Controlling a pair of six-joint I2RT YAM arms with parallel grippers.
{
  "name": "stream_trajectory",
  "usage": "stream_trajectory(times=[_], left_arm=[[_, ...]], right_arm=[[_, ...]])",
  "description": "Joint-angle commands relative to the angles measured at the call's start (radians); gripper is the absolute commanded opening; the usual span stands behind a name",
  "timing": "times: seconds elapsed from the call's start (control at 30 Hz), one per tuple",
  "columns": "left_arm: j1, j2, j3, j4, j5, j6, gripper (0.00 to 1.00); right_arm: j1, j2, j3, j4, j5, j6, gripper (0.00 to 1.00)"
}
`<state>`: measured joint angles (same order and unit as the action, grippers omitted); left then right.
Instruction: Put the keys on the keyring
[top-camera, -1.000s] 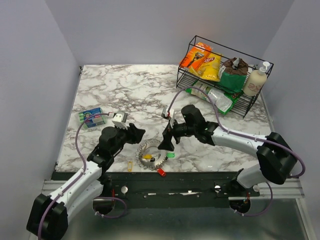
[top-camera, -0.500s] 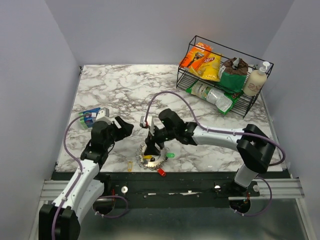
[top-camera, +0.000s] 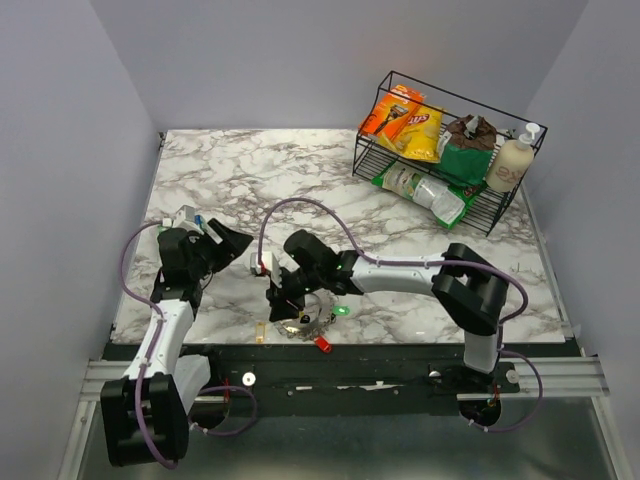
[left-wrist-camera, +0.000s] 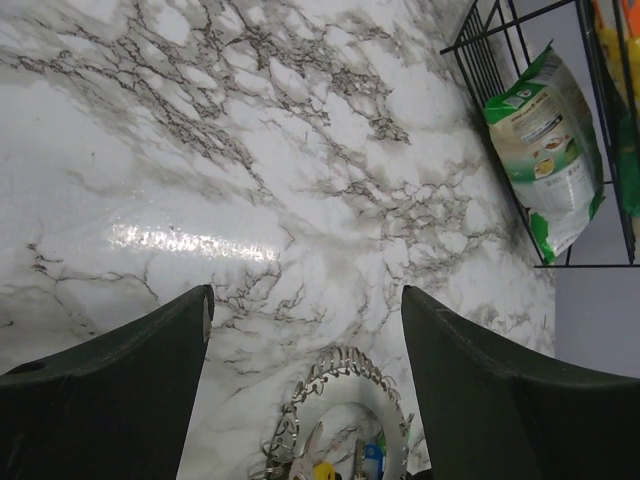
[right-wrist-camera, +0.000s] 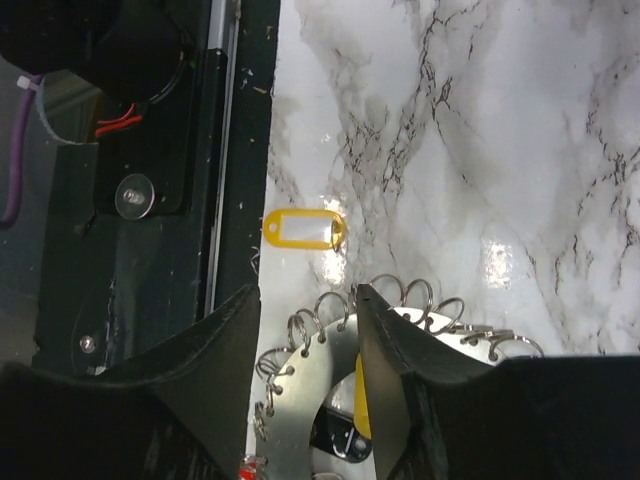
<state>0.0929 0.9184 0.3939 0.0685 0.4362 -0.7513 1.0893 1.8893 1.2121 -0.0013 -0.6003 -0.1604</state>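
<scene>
From above, two arms reach over one marble table (top-camera: 300, 180). The left gripper (top-camera: 225, 240), at the left of the frame, has its fingers spread wide on nothing. The right gripper (top-camera: 283, 303) is down at the one keyring (top-camera: 312, 322), low centre. There are two loose keys, a green key (top-camera: 342, 310) just right of the ring and a red key (top-camera: 323, 344) on the marble's near edge, and one yellow tag (top-camera: 260, 332) lies to the left. A broad stretch of marble separates the ring from the one wire rack (top-camera: 440, 175) at upper right. In the left wrist view, the left gripper (left-wrist-camera: 305, 296) gapes over bare marble, with the keyring (left-wrist-camera: 345, 355) at bottom centre. In the right wrist view, the right gripper (right-wrist-camera: 305, 300) is partly closed astride the keyring (right-wrist-camera: 330, 335) rim, though whether it pinches cannot be told. The yellow tag (right-wrist-camera: 303, 228) lies beside the table's dark edge.
</scene>
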Motion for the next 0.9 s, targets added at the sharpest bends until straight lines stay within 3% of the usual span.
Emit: stream_trajectory(times=[0.0,0.87], left_arm=[[0.050,0.002,0.042,0.059,0.121,-0.026,0.85],[0.077,0.020,0.013,0.113,0.173,-0.019,0.85]], right_arm=[[0.012,0.077,0.078,-0.064,-0.026,-0.030,0.47],[0.017,0.148,0.130,-0.160,-0.006,-0.085,0.38]])
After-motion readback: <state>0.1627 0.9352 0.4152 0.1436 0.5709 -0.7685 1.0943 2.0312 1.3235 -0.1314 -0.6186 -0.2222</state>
